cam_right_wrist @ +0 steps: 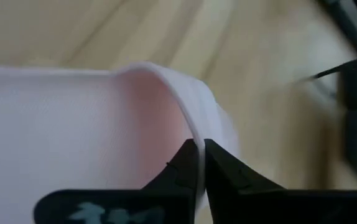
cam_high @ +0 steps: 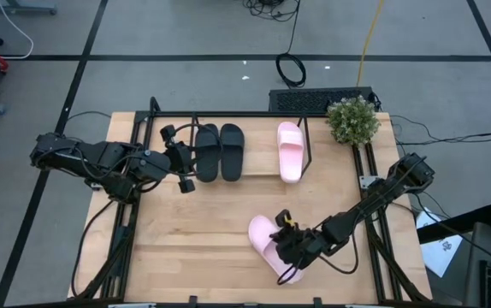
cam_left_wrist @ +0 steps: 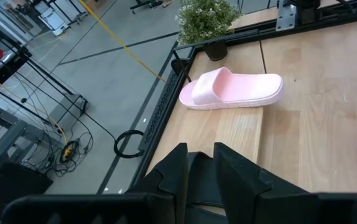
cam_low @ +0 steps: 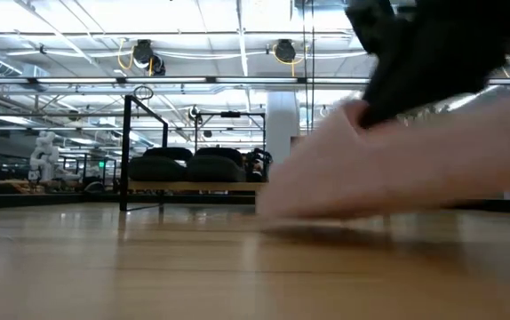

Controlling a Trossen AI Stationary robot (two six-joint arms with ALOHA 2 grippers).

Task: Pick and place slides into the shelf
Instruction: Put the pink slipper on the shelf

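1. At the left end of the shelf (cam_high: 228, 118), the left gripper (cam_high: 183, 158) sits just beside the black slides (cam_high: 219, 151), and its fingers are nearly together, holding nothing
2. Both black slides lie side by side in the shelf, long way front to back
3. Further right in the shelf, one pink slide (cam_high: 290, 150) lies the same way
4. Near the front right, the right gripper (cam_high: 290, 237) pinches the edge of the other pink slide (cam_high: 265, 237), which hangs slanted above the table (cam_high: 194, 239)
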